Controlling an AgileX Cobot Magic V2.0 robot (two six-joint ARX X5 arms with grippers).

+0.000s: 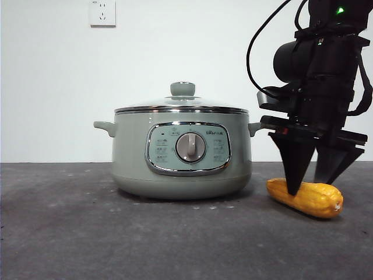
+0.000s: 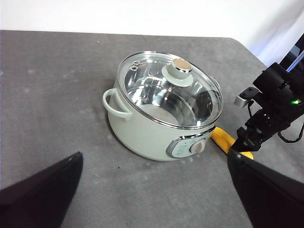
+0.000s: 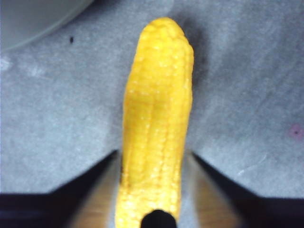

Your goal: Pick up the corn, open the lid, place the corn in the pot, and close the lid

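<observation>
On the grey table [image 1: 58, 233] stands one pot [image 1: 131, 157], its one lid [image 1: 182, 106] seated on the rim. Just right of it lies one corn [image 1: 317, 198], flat on the table. One right tool [image 1: 312, 184] straddles the cob, jaws either side, contact unclear. One left tool [image 2: 152, 190] hovers wide open, well apart.

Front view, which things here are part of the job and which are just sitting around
Part of the job:
corn, on the table, right hand straddling it
lid, on the pot
pot
left hand, open, waiting above the table

Just there:
wall socket
table
</observation>
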